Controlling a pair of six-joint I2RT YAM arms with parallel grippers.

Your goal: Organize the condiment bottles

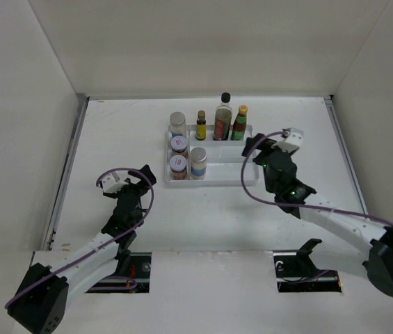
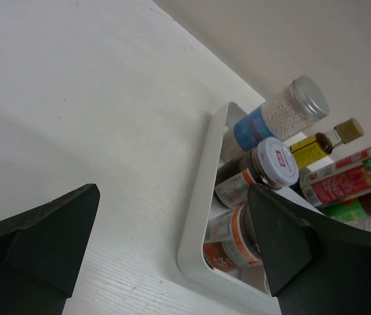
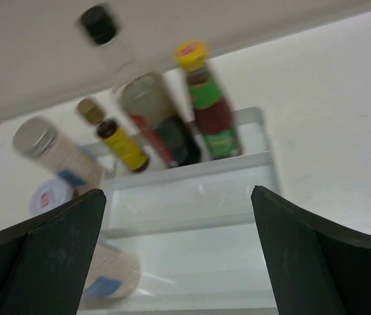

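All seven condiment bottles stand in the white divided tray [image 1: 234, 174]. The back row holds a silver-capped shaker [image 1: 177, 124], the tiny brown bottle [image 1: 201, 126], the tall dark bottle [image 1: 223, 117] and the green yellow-capped bottle [image 1: 240, 123]. Two red-labelled jars [image 1: 179, 145] [image 1: 177, 165] and the second shaker [image 1: 198, 162] stand at the front left. My left gripper [image 1: 144, 177] is open and empty, just left of the tray's front corner [image 2: 201, 216]. My right gripper [image 1: 252, 147] is open and empty at the tray's right end, facing its bare compartment [image 3: 192, 180].
White walls close in the table on the left, back and right. Two dark cutouts [image 1: 130, 268] [image 1: 307, 268] sit at the near edge by the arm bases. A purple cable [image 1: 252, 188] loops off each arm.
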